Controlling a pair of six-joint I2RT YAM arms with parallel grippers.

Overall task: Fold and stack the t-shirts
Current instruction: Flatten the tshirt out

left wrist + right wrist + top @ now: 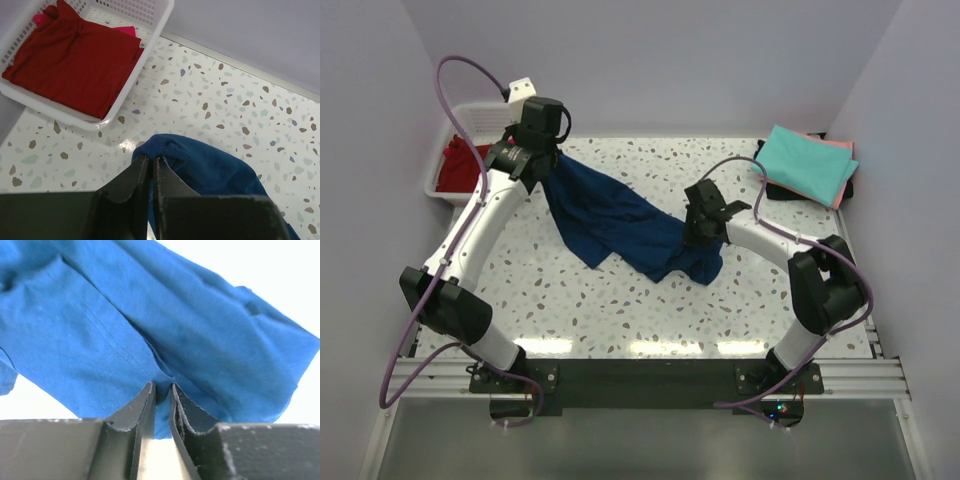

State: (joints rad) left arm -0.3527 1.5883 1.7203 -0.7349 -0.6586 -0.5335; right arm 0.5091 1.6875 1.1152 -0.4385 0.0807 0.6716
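Note:
The navy blue t-shirt [620, 225] hangs from my left gripper over the middle of the speckled table [620, 310]. My left gripper [548, 160] is shut on one bunched edge of it [172, 152], held up at the back left. My right gripper [705, 235] is part open at a fold of the same shirt [165, 385] at the right. Its print is hidden. A red t-shirt [75, 55] lies folded in the white basket [150, 50]. A teal t-shirt [805, 160] lies folded on a salmon-pink one [842, 190] at the back right.
The white basket [470, 125] stands at the back left corner beside the left wall. A dark cloth [780, 190] lies under the folded stack at the back right. White walls enclose the table on three sides.

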